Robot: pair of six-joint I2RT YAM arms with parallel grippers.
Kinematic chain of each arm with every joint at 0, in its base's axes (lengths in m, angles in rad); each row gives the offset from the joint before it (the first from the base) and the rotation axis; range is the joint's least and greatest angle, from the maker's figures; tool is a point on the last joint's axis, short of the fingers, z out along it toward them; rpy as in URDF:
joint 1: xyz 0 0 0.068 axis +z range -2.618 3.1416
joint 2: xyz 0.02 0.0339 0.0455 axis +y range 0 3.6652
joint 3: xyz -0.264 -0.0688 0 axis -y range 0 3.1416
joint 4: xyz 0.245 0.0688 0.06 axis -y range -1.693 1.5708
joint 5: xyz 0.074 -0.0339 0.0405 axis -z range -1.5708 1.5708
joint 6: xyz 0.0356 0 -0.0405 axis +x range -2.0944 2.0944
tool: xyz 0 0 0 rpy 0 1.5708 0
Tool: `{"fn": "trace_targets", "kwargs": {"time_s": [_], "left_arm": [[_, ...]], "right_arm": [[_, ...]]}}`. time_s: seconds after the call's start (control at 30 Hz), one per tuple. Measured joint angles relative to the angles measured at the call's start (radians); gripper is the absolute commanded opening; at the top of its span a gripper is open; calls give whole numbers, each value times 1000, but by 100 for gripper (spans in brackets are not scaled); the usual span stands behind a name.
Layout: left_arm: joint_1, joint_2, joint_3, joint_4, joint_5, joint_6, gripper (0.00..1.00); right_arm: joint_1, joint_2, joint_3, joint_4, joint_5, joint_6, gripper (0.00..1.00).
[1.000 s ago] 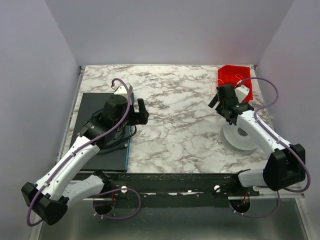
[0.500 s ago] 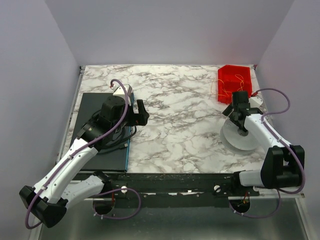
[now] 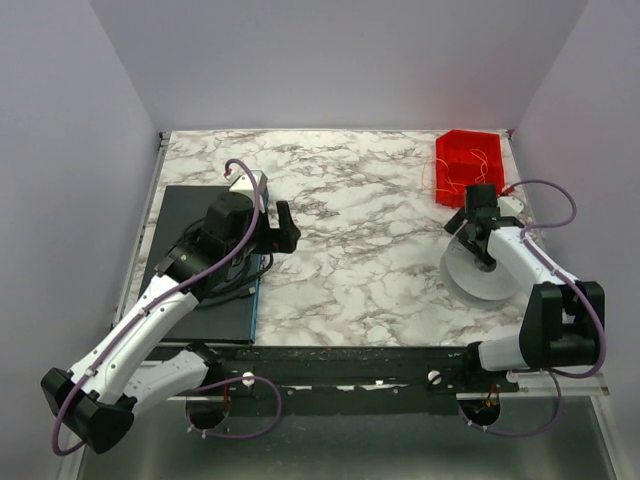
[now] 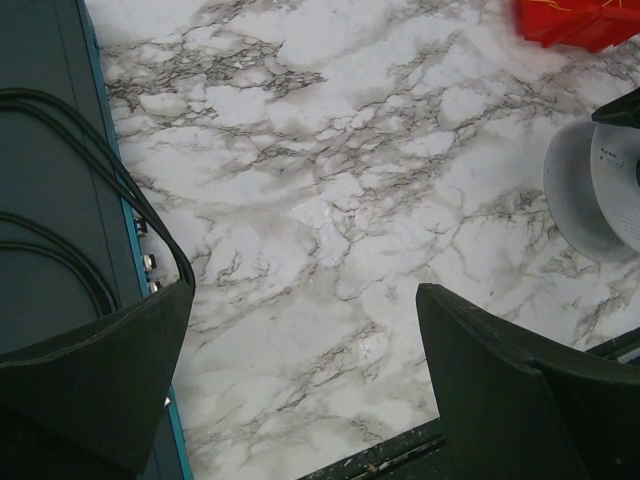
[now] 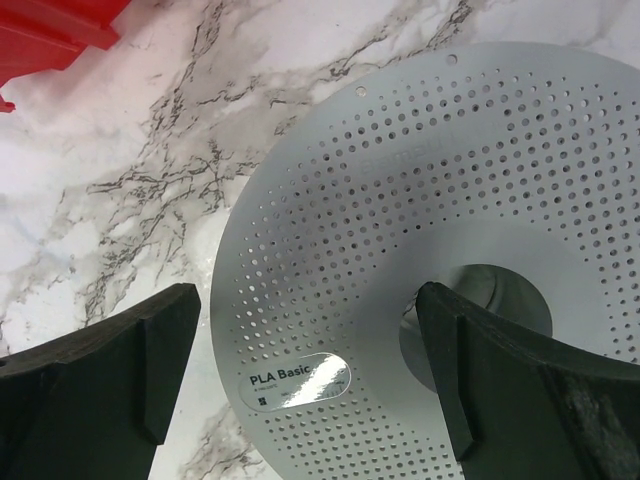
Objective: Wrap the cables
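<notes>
Cables (image 3: 478,160), thin yellow-orange loops, lie in the red bin (image 3: 455,140) just beyond the grey spool (image 5: 400,180), touching neither of my jaws. My right jaws stand apart, empty, over the spool's perforated face. My left jaws, also apart and empty, hover above marble tabletop (image 4: 330,200) well left of the spool, beside a dark mat (image 4: 40,50) carrying black cords (image 4: 120,175).

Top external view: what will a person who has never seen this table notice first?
The red bin in the far right corner stands out most against the marble table, with thin yellow-orange wire looped in it. Next comes the pale perforated spool near the right edge, with the right hand open just above it. On the left lies a dark slab with black cords on it.
</notes>
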Motion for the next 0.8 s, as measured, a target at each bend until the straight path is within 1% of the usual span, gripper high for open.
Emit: {"fn": "trace_targets", "kwargs": {"time_s": [0.1,0.23,0.3,0.47,0.5,0.53,0.63,0.8], "left_arm": [[0,8,0,1,6,-1,99],[0,24,0,1,16,-5,99],[0,31,-3,3,17,-14,98],[3,37,-21,5,17,-42,99],[4,38,-23,5,18,-47,99],[5,39,-27,6,20,-55,99],[11,45,-39,16,36,-82,98],[22,78,-50,26,77,-127,99]], "right_arm": [[0,4,0,10,-5,0,100],[0,40,0,24,-17,-2,87],[0,67,-2,30,-30,-1,78],[0,68,-9,44,-61,-14,44],[-2,63,-11,44,-76,-16,40],[-3,56,-12,43,-97,-23,37],[-6,20,-13,41,-189,-39,35],[-6,-56,-5,66,-418,-49,35]]}}
